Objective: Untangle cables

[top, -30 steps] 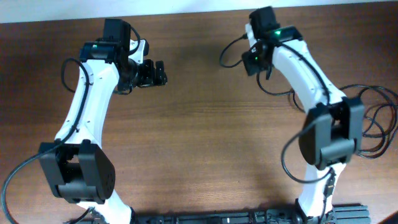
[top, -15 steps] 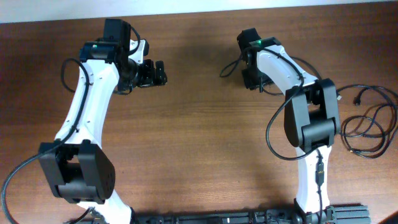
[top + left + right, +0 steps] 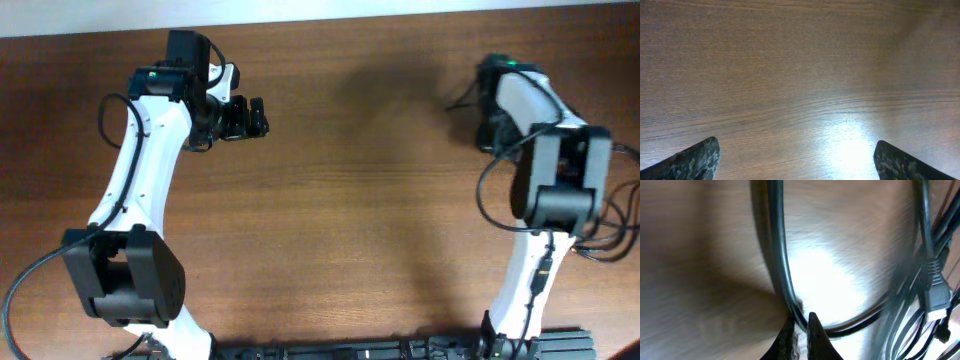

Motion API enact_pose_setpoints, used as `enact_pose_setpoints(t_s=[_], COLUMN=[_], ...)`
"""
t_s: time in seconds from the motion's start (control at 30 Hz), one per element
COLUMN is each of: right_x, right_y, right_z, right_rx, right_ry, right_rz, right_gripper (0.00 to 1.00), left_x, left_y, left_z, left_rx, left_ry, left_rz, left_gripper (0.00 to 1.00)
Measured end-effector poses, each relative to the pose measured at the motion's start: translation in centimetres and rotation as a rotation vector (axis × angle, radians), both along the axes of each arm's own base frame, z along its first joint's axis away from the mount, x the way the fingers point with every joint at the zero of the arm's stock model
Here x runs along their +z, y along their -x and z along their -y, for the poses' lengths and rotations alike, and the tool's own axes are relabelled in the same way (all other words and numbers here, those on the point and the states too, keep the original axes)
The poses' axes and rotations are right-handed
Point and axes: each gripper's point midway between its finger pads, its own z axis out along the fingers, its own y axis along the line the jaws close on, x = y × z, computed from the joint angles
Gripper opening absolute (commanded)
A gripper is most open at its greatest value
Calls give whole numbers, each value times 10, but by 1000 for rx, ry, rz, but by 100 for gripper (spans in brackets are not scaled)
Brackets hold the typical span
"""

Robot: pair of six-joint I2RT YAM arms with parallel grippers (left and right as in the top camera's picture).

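Observation:
The cables (image 3: 622, 228) lie in loose black loops at the table's right edge, partly hidden by the right arm. In the blurred right wrist view, a black cable (image 3: 782, 275) curves down to my fingertips and off to the right, beside more cords with a plug (image 3: 936, 291). My right gripper (image 3: 801, 324) is shut just over that curve; I cannot tell whether the cable is pinched or lies beneath the tips. Overhead, the right gripper (image 3: 488, 128) hangs near the far right. My left gripper (image 3: 245, 118) stands wide open over bare wood (image 3: 797, 162), far from the cables.
The brown wooden table (image 3: 350, 220) fills the views, with a pale strip along its far edge. A dark rail (image 3: 400, 350) runs along the near edge between the arm bases. Thicker black wires (image 3: 490, 200) hang from the right arm.
The right arm has swung from the table's far middle to the far right, toward the cables, and its gripper has gone from open to shut. The left arm has not moved.

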Motion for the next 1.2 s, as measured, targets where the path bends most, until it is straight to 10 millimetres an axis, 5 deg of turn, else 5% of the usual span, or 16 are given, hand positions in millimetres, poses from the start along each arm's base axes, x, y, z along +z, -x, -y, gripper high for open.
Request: enact_pose_setpoints(t_s=[0.1,0.3,0.37,0.43,0.47,0.57,0.73,0.9,1.07,1.2], right_x=[-2,13,46,87,123,180,187,175,166,175], right_y=[16,2,-19,-38,-50,-60,-64,-43,-7,7], right_z=[27,11,1,-7,-17,-56,-122,-192,-189,-186], right_rx=[-93,-121,-104,-58,-2,169,369,558,449,424], right_ry=[-36,-172,-240,-293,-346,-534,-689,-551,-525,-524], right_rz=[-11,73,188,314,414,563,548,370,230,212], right_gripper=[8,45,52,82,99,99,99,99,99,99], left_x=[0,1,2,3,3,5,19,-4,-14,-10], left_y=[0,-4,-8,-10,-12,-23,-60,-9,45,52], left_z=[0,0,1,0,-3,-7,-28,-66,-86,-82], left_rx=[0,0,0,2,3,-3,51,80,75,56], left_ry=[0,2,2,-4,-18,-52,-171,-363,-378,-355], left_rz=[0,18,35,44,51,103,271,45,-190,-196], left_gripper=[99,99,99,99,99,99,99,99,99,99])
